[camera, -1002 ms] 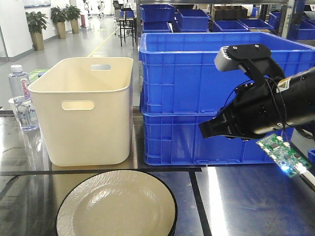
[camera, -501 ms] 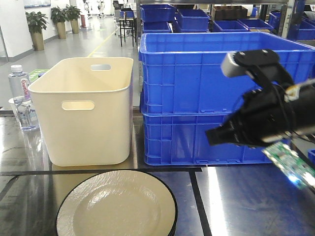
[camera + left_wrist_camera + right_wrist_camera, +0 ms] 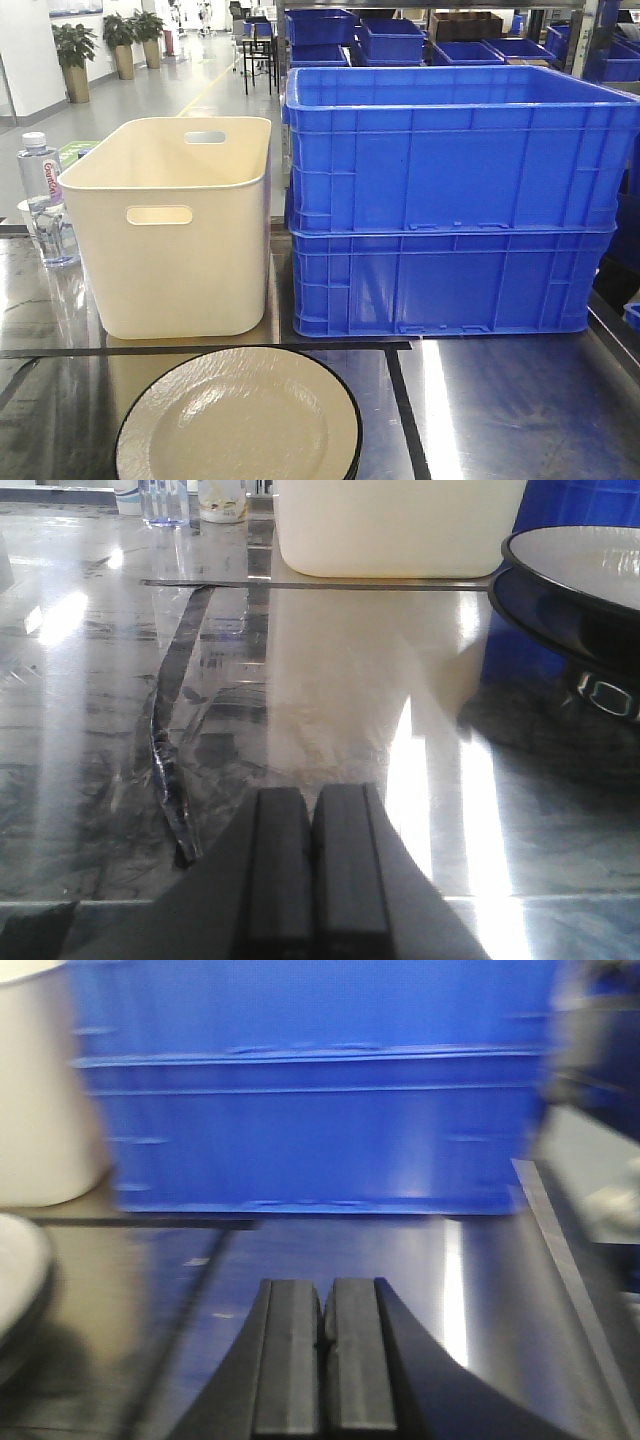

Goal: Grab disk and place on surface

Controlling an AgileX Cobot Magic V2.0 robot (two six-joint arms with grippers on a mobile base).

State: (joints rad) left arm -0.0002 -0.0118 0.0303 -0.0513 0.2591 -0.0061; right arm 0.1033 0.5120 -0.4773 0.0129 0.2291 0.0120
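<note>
Plate (image 3: 238,418) near on tabletop (image 3: 500,400); no arms in front view. Wrist views only: left gripper (image 3: 311,865), right gripper (image 3: 326,1360), both closed, empty.

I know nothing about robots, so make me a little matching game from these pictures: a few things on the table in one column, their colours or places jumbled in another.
Things:
1. round cream plate with a black rim
2. tall cream plastic tub
3. stacked plastic crates
4. clear water bottle

Descriptions:
A. blue, at the right
B. far left edge
C. nearest the camera
D. has handle cut-outs

Pairs: 1-C, 2-D, 3-A, 4-B
</note>
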